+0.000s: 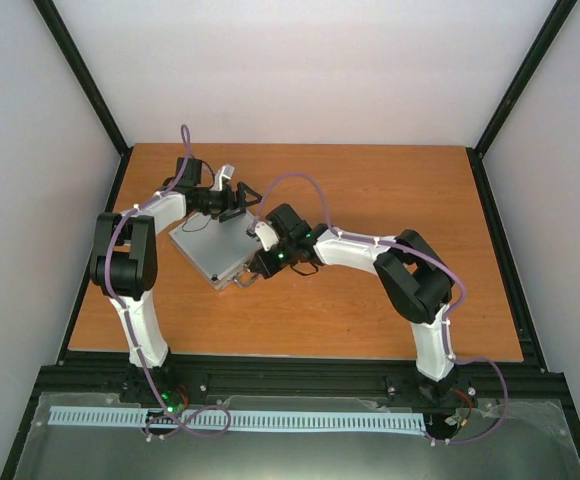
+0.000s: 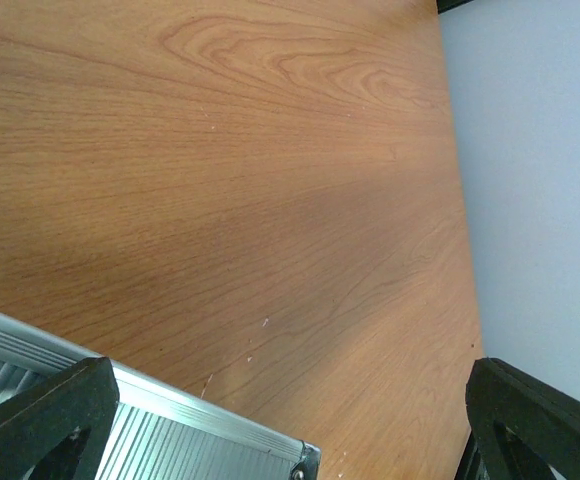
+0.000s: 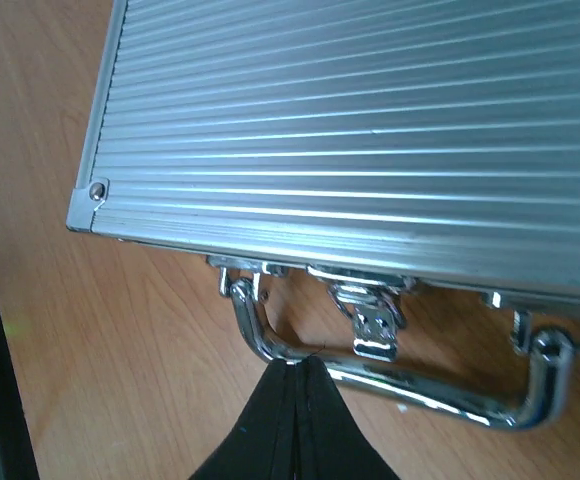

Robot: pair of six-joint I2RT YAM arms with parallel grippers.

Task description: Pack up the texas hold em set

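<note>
Jaws: right gripper closed at the briefcase handle — left gripper spread wide.

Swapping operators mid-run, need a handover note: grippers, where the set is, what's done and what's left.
Left gripper: open, holding nothing, over the case's far corner.
Right gripper: shut with nothing between the fingers, tips at the chrome handle.
Briefcase: lying flat on the table, lid down. Chips, decks and dice are not in view, presumably inside.
Done: lid closed.
Left: the latch by the handle. Cannot tell whether it is fastened, so check it.
</note>
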